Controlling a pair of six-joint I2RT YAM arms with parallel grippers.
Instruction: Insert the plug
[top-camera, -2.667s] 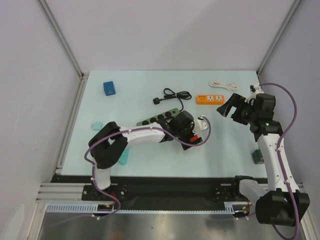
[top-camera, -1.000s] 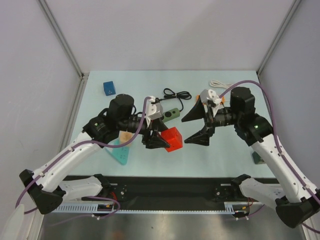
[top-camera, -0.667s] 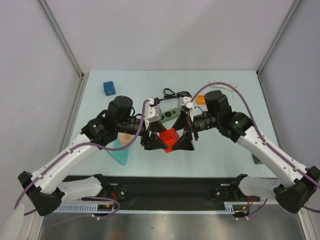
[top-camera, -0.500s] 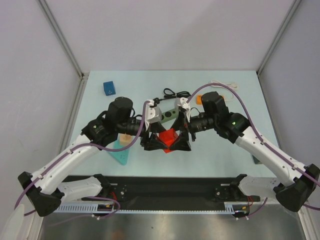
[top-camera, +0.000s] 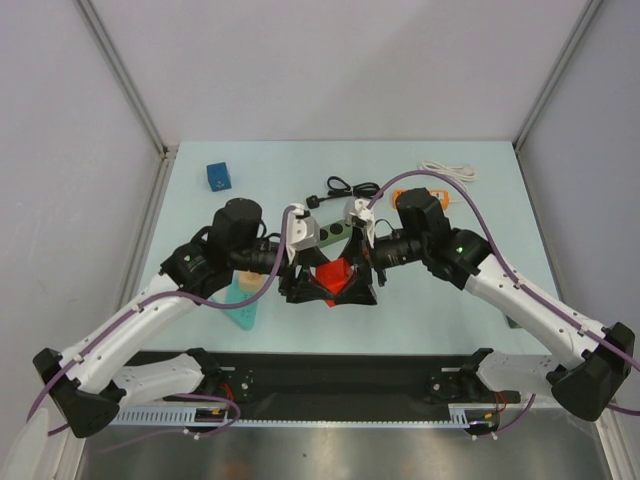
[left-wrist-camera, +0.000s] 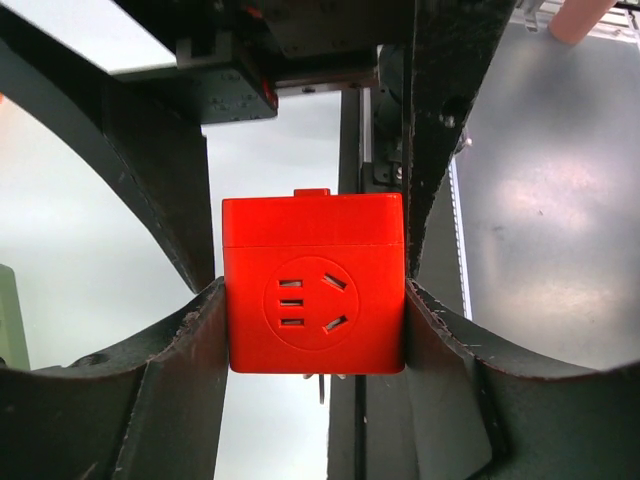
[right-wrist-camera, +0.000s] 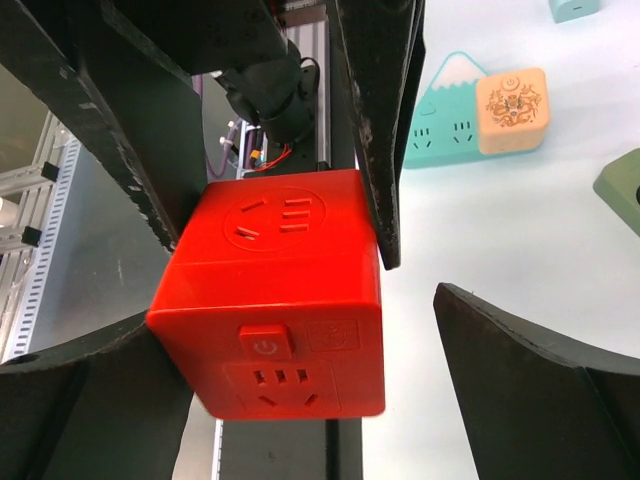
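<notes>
A red cube socket (top-camera: 334, 274) is held above the table in the middle. My left gripper (top-camera: 306, 285) is shut on it; in the left wrist view the cube (left-wrist-camera: 313, 290) sits squeezed between both fingers, socket face toward the camera. My right gripper (top-camera: 362, 284) is open and straddles the same cube (right-wrist-camera: 275, 300): one finger rests against its left side, the other finger (right-wrist-camera: 520, 390) stands apart with a gap. A black plug (top-camera: 314, 202) with its coiled cable lies behind, beside a green power strip (top-camera: 328, 231).
An orange power strip (top-camera: 437, 198) is partly hidden by the right arm, with a white cable (top-camera: 447, 169) behind it. A blue cube (top-camera: 218, 177) sits at the back left. A teal mountain-shaped socket (right-wrist-camera: 440, 115) with a peach cube (right-wrist-camera: 512, 105) lies at the front left.
The left gripper lifted the red cube off the table toward the centre. The right arm swung in from the right, and its open jaws now straddle the cube.
</notes>
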